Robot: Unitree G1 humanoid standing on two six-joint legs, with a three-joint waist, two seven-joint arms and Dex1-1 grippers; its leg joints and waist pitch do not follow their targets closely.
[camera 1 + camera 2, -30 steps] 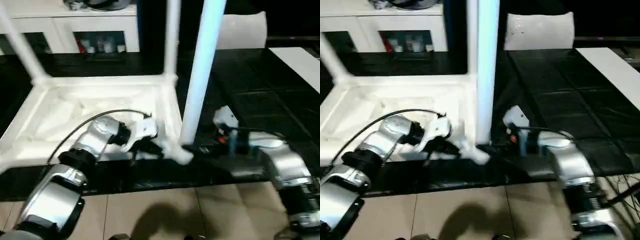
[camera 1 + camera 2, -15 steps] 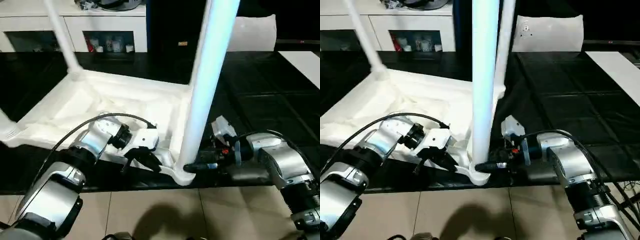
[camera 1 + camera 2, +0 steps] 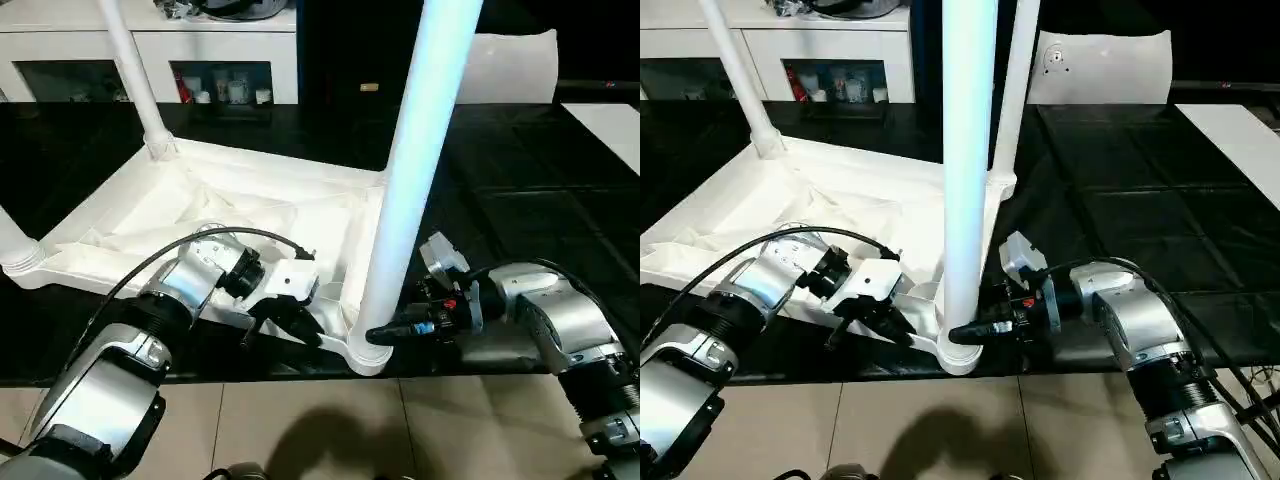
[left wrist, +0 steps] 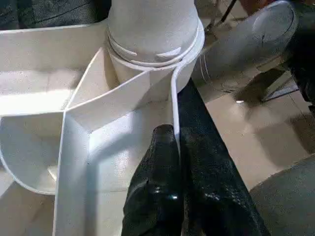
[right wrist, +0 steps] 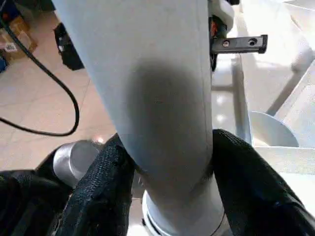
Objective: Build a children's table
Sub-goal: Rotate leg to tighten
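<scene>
Black matting is spread over the work surface, with white shelving behind it and pale floor tiles along the near edge. No writing or brand can be read anywhere. The white table top is laid upside down on the matting, ribbed underside up, its near corner reaching just to the matting's edge above the tiles. Open matting is left to the right. Four tapered white legs are seen standing in the corner sockets; the nearest leg is clasped near its base between the black fingers of the right gripper. The left gripper is pressed together on the thin rim wall beside that socket.
</scene>
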